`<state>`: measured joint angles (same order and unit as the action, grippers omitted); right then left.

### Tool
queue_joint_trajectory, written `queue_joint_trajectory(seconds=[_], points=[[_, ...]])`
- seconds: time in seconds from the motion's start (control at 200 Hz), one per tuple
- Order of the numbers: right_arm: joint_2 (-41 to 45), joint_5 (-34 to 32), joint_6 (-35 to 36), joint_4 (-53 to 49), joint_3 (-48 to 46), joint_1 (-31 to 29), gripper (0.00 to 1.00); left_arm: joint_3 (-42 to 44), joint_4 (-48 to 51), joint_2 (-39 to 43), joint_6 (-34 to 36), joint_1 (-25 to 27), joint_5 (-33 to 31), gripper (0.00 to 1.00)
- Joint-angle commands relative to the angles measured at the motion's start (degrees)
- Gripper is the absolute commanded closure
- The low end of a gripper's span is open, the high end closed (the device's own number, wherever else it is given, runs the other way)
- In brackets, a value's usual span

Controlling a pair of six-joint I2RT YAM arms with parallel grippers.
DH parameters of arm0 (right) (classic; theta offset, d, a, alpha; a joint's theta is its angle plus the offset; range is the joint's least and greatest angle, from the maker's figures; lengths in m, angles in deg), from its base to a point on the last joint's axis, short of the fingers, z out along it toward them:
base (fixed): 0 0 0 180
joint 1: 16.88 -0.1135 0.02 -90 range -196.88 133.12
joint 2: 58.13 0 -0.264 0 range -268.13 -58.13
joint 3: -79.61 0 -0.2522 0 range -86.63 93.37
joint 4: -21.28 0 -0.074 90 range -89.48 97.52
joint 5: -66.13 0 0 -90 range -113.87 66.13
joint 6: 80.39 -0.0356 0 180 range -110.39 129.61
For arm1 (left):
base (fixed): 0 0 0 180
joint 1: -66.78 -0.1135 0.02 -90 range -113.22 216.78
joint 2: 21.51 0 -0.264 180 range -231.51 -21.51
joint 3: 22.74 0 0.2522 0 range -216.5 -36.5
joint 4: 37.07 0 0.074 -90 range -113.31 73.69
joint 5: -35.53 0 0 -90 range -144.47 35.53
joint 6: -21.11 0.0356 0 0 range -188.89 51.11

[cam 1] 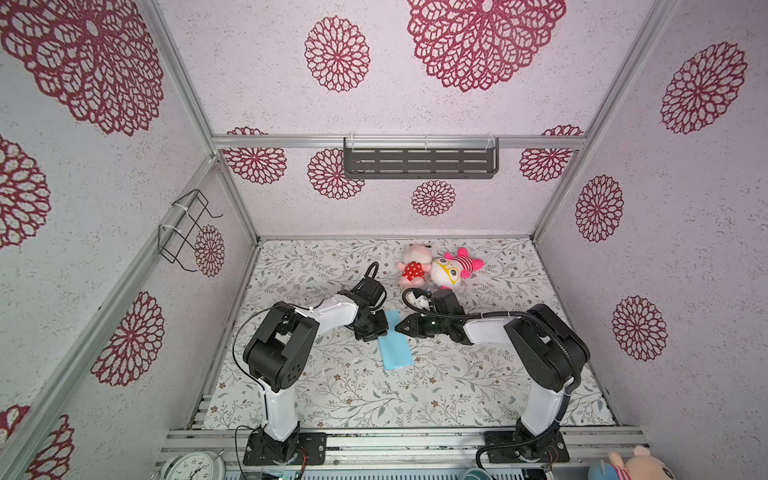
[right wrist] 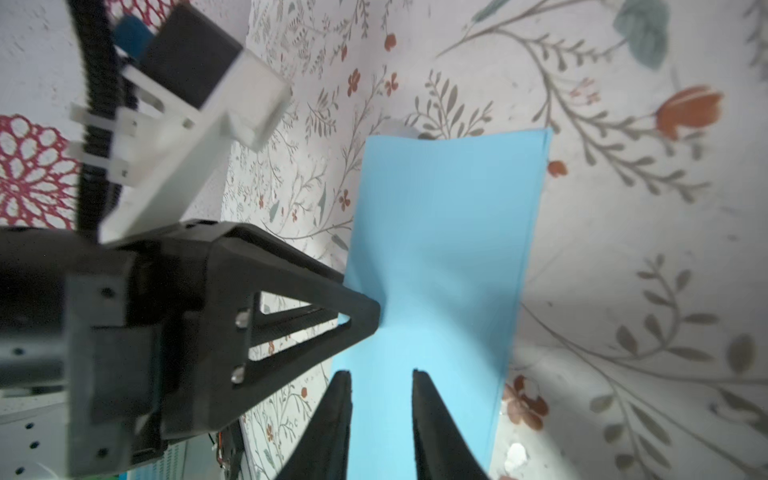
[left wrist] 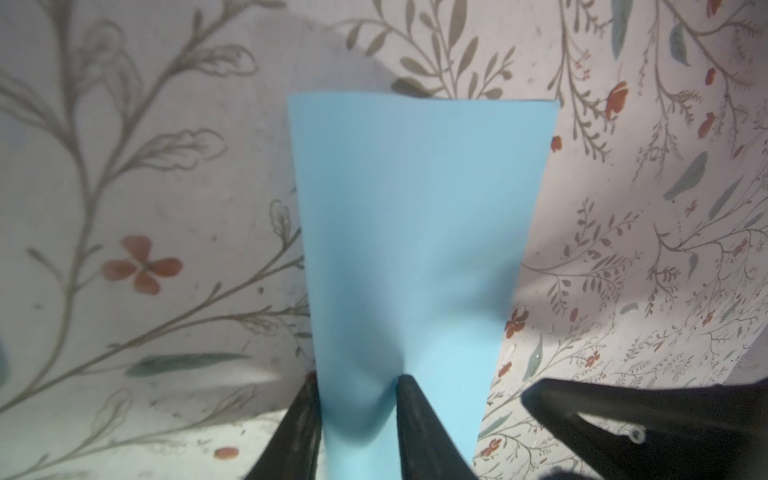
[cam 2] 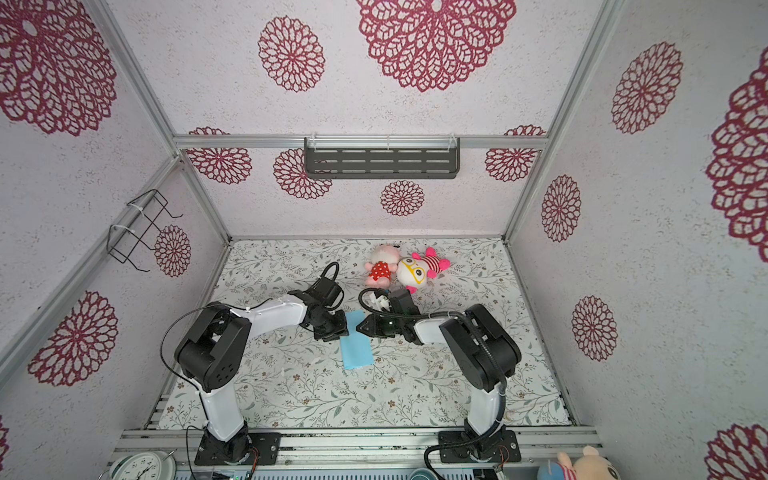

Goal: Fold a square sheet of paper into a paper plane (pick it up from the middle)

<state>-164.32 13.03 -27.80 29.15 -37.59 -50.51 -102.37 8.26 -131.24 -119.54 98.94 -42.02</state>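
In both top views the sheet of paper [cam 1: 395,347] [cam 2: 356,347] lay mid-table on the floral mat [cam 1: 332,395] as a narrow rectangle, apparently already doubled, near of the plush toys [cam 1: 436,268] and well apart from them. The left gripper [cam 1: 376,330] pointed down at its left edge toward the far end, and the right gripper [cam 1: 400,326] reached in low from the right, its tip at the right edge. In the left wrist view the left gripper [left wrist: 356,380] had its jaws narrowly apart, one finger beside the edge and the other resting on the sheet of paper [left wrist: 415,228], which puckered between them; nothing looked clamped. The right gripper [left wrist: 540,403] showed just beside the sheet. In the right wrist view the right gripper [right wrist: 380,371] also had a narrow gap with blue showing through it, while the left gripper [right wrist: 365,316] touched the sheet's edge. The step seemed to be setting up the next fold: the left should pin firmly without dragging, and the right should catch only the top layer, close gently and lift slowly so the edges meet squarely.
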Motion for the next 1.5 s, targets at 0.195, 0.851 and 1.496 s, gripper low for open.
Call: queue_joint_trajectory(seconds=[0.195,0.851,1.496], points=[[-2.7,0.3,2.0,-6.3,3.4,-0.3,0.81,5.2,7.0,-8.9,-0.3,1.9,-4.0,0.66],[-7.4,-6.0,6.2,-20.9,5.2,-0.1,0.83,-3.7,7.1,11.2,-4.7,-0.7,0.8,0.50],[-9.8,-8.4,5.8,-24.0,6.8,0.0,0.84,6.4,-10.9,3.6,-8.9,-1.2,8.9,0.87]])
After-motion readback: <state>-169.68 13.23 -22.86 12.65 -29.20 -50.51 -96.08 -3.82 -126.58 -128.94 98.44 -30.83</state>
